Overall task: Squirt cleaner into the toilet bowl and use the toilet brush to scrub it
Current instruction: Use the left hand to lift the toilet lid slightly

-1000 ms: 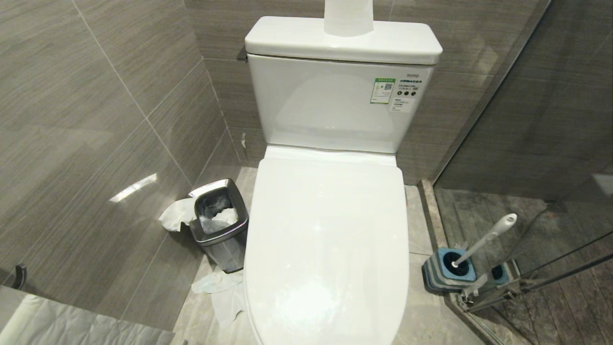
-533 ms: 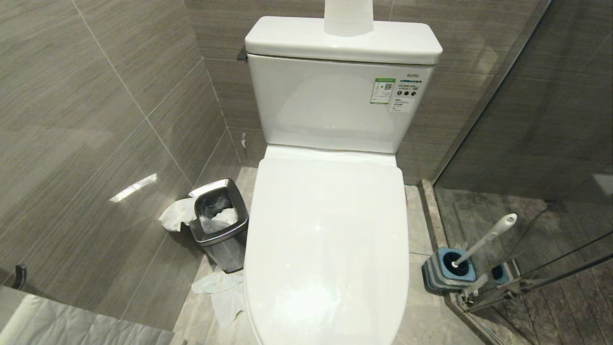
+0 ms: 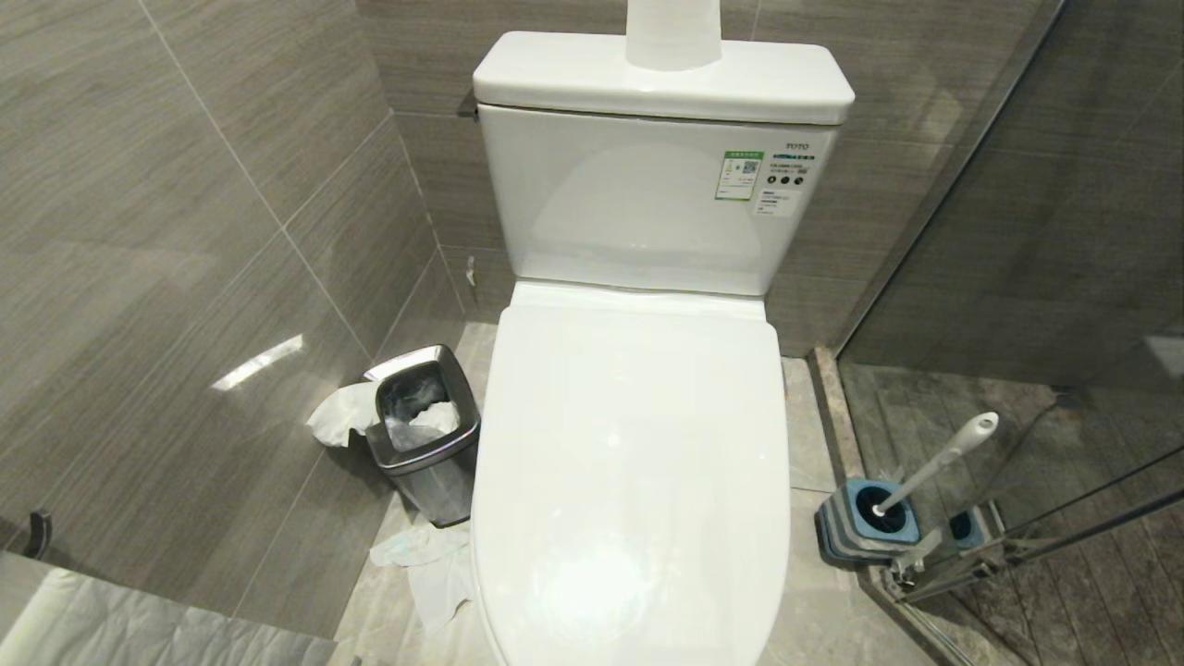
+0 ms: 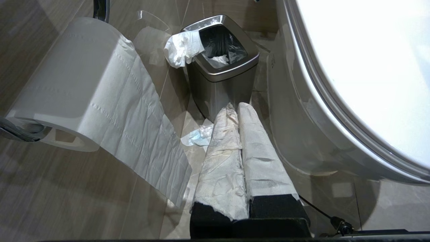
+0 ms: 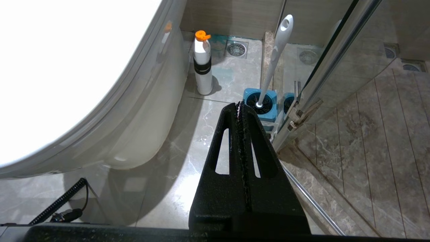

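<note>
The toilet bowl (image 3: 634,462) fills the middle of the head view, its white lid down over the basin. To its right the toilet brush (image 3: 939,460) leans in a blue-and-grey holder (image 3: 865,523) on the floor. A white cleaner bottle (image 5: 203,64) with an orange cap stands by the bowl's base, beyond the brush (image 5: 277,57). My right gripper (image 5: 239,105) hangs shut and empty above the floor, short of the holder. On the bowl's other side, my left gripper (image 4: 237,107), its fingers wrapped in white material, is shut with nothing in it. Neither arm shows in the head view.
A square steel bin (image 3: 425,435) with tissue hanging out stands left of the bowl, and crumpled tissue (image 3: 430,564) lies on the floor. A toilet paper roll (image 4: 67,84) hangs on the left wall. A glass shower door (image 3: 1017,277) closes off the right.
</note>
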